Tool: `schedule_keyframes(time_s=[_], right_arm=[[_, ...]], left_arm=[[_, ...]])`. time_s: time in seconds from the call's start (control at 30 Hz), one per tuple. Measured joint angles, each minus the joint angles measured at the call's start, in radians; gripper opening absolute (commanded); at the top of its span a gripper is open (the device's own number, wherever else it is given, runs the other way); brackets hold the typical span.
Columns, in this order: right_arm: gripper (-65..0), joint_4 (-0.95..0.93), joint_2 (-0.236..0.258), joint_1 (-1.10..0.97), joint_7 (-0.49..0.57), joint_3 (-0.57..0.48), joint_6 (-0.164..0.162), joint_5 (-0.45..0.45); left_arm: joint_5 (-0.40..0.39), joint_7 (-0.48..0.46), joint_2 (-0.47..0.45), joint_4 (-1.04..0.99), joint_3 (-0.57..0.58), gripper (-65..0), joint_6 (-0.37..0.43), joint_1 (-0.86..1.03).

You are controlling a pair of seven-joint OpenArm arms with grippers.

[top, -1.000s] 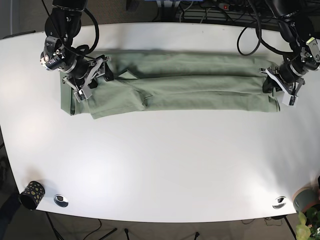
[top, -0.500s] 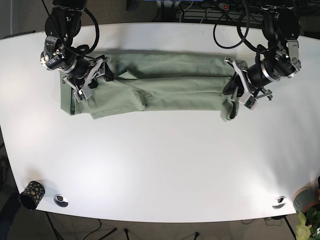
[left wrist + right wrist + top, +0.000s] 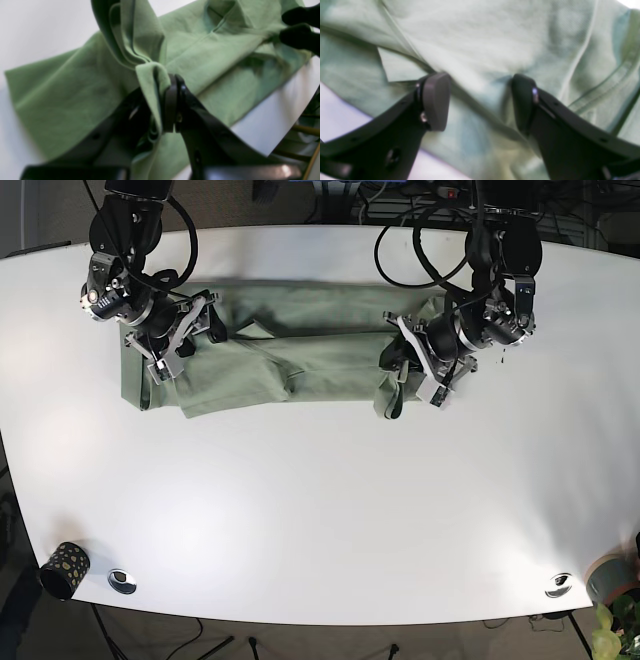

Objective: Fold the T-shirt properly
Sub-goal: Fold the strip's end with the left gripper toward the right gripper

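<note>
My left gripper (image 3: 412,372) clamped tight on a bunched fold of one green T-shirt (image 3: 300,350), centre right of frame, my right gripper (image 3: 185,332) spread wide, pads resting on the shirt's upper-left end, one white table (image 3: 320,510), two grippers, one patterned cup (image 3: 64,568) lower left.

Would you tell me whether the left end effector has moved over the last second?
Yes. The left end effector, shut on the T-shirt hem, has travelled from the table's edge toward the right end effector.
</note>
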Motion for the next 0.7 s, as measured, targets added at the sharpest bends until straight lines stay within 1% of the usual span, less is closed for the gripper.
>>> schedule_keyframes(time_s=[0.1,0.13,0.17,0.27,0.33,0.37,0.43,0.57,0.7], right_arm=[[-27.3,0.0,-0.001,0.0,0.0,0.0,0.0,0.0],[-27.3,0.0,0.0,0.0,0.0,0.0,0.0,0.0],[-27.3,0.0,0.0,0.0,0.0,0.0,0.0,0.0],[-27.3,0.0,0.0,0.0,0.0,0.0,0.0,0.0],[-27.3,0.0,-0.001,0.0,0.0,0.0,0.0,0.0],[-27.3,0.0,0.0,0.0,0.0,0.0,0.0,0.0],[-27.3,0.0,0.0,0.0,0.0,0.0,0.0,0.0],[-27.3,0.0,0.0,0.0,0.0,0.0,0.0,0.0],[-27.3,0.0,0.0,0.001,0.0,0.0,0.0,0.0]], left_arm=[[0.004,0.002,0.01,-0.03,0.01,-64.2,0.009,-0.007],[0.004,0.002,0.014,-0.032,0.01,-63.3,0.009,-0.007],[0.004,0.001,0.019,-0.032,0.009,-60.8,0.01,-0.007],[0.004,0.001,0.038,-0.032,0.009,-48.2,0.01,-0.01],[0.004,0.0,0.043,-0.031,0.029,-37.5,0.01,-0.01],[0.002,0.001,0.046,-0.031,0.047,-33.5,0.01,-0.01],[0.0,0.0,0.047,-0.031,0.08,-28.5,0.01,-0.011],[0.003,0.005,0.047,-0.009,0.159,-27.8,0.01,-0.026],[0.0,0.0,0.046,0.049,0.2,-27.8,0.01,-0.039]])
